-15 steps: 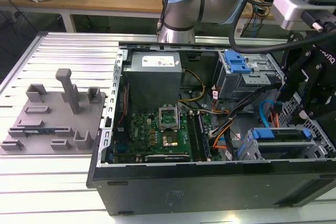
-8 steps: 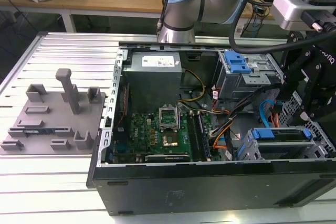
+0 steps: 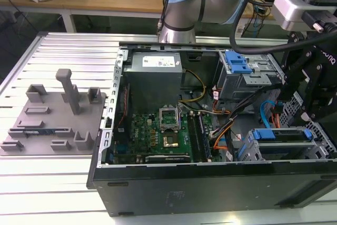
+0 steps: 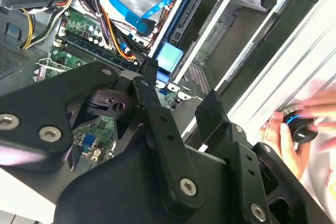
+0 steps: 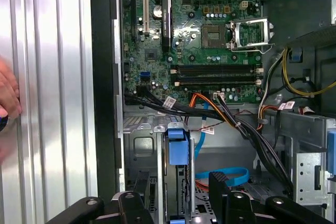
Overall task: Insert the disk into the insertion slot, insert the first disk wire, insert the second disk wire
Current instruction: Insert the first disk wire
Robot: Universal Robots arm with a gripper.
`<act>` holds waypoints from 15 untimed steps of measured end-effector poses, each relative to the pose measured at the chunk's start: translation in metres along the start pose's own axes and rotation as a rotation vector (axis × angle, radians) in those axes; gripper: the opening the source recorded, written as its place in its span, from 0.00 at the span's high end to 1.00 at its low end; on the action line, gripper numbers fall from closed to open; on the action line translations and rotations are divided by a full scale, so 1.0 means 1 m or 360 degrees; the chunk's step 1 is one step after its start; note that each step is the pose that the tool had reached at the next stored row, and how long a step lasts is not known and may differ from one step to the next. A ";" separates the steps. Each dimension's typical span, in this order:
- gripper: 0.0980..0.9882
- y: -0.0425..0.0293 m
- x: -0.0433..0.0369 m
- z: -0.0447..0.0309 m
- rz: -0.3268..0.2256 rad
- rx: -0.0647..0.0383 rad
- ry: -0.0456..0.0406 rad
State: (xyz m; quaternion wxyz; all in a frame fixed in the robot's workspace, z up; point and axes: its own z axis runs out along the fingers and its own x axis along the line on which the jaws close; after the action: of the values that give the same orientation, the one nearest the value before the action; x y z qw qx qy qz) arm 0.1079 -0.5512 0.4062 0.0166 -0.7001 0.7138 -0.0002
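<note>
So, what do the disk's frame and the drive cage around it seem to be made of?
The disk's frame looks like moulded plastic, bright blue and smooth, with a slight sheen. The drive cage looks like thin sheet metal, dull grey, probably steel: folded edges and punched holes show in the first wrist view.

Flat silver disk (image 5: 177, 153) in its bright blue plastic carrier runs between the fingers (image 5: 219, 182) of the black gripper (image 5: 179, 179) and off the picture edge, so its depth in the grey perforated sheet-metal cage (image 5: 139, 145) can't be told. Person's hand (image 4: 286, 129), out past the finger nearer the case wall, is blurred around a small dark round object (image 4: 300, 129); can't identify it.
</note>
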 end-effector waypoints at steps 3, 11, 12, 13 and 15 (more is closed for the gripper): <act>0.48 0.0000 0.0000 0.0001 0.0000 0.0000 0.0000; 0.48 0.0005 -0.0270 0.0007 -0.0004 0.0003 0.0173; 0.48 0.0005 -0.0303 0.0008 -0.0005 0.0003 0.0219; 0.48 0.0006 -0.0335 0.0009 -0.0007 0.0003 0.0288; 0.48 0.0006 -0.0355 0.0009 -0.0009 0.0000 0.0356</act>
State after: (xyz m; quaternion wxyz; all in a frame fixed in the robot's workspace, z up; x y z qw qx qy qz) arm 0.1079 -0.5156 0.4061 -0.0632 -0.6978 0.7092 -0.0784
